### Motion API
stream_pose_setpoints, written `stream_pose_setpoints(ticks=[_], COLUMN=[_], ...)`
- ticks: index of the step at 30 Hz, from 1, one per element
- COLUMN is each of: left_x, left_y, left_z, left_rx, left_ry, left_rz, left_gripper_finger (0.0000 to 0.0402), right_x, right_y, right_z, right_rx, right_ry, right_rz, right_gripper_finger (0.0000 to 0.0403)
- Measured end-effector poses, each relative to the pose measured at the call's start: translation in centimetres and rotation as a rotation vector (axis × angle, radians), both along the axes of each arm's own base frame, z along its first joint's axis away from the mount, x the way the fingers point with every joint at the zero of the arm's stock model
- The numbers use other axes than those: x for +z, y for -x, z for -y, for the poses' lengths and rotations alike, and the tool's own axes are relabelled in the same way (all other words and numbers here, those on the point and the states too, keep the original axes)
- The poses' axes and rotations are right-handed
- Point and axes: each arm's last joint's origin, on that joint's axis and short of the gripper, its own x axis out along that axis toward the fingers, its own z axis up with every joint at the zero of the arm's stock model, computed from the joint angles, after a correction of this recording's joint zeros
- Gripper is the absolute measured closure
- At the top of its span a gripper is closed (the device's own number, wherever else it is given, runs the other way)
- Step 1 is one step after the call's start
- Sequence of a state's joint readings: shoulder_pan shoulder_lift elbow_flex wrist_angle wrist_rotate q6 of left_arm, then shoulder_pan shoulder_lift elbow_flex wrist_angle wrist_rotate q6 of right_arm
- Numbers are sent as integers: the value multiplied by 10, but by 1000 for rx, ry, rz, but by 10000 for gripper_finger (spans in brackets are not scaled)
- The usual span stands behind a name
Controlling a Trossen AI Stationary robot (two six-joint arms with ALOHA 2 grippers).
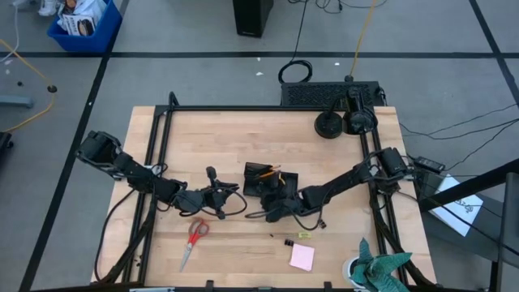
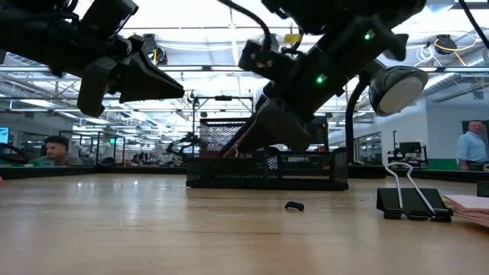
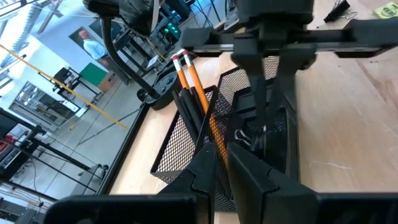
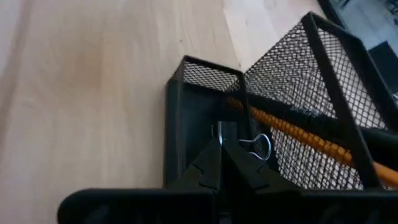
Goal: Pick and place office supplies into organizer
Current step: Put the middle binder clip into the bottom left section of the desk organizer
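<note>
**Station status**

1. Right gripper [image 4: 221, 152]: I see its fingers pressed fully together, lowered into a near compartment of the organizer [image 1: 261, 172]. The tips sit against a binder clip [image 4: 256, 145] whose wire loop shows just past them. I cannot tell whether the clip is actually pinched or only touched.

2. Left gripper [image 3: 221, 155]: it hangs above the table just left of the organizer, aimed at it. It is barely open; I cannot tell whether it has hold of anything.

3. Organizer: a black mesh tray with dividers, at the middle of the table between the two arms. Orange pencils [image 3: 186, 78] lie in it, slanting up over its rim with their eraser ends raised. The right wrist view shows one pencil running along the compartment beside the clip.

4. Supplies on the table outside the tray:
   - Red-handled scissors [image 1: 193, 240] lie near and to the left, below the left arm, well apart from the tray.
   - A pink sticky-note pad [image 1: 302, 257] lies near the front edge, right of centre.
   - A small yellow pad [image 1: 304, 236] lies just beyond the pink one.
   - A second binder clip [image 2: 412, 200] stands on the wood just left of those pads, handles up.

5. Other items: a green potted plant sits at the near right corner of the table.
</note>
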State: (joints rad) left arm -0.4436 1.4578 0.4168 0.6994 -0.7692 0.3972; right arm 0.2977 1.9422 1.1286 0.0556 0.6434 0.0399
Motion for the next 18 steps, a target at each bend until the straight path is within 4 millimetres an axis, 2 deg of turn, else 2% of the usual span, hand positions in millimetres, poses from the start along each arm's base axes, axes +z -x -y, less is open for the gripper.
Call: stream_pose_setpoints(ticks=[6, 11, 18], left_x=[0, 0, 0], left_y=[0, 0, 0], left_z=[0, 0, 0], left_rx=[0, -1, -1], left_ry=[2, 2, 2], left_rz=[1, 1, 0], left_gripper_finger=[355, 355, 355], right_x=[-1, -2, -2], right_y=[-1, -1, -1], right_z=[5, 5, 6], right_rx=[25, 29, 10], right_ry=[-92, -101, -124], right_rz=[-18, -25, -17], right_gripper_finger=[403, 402, 370])
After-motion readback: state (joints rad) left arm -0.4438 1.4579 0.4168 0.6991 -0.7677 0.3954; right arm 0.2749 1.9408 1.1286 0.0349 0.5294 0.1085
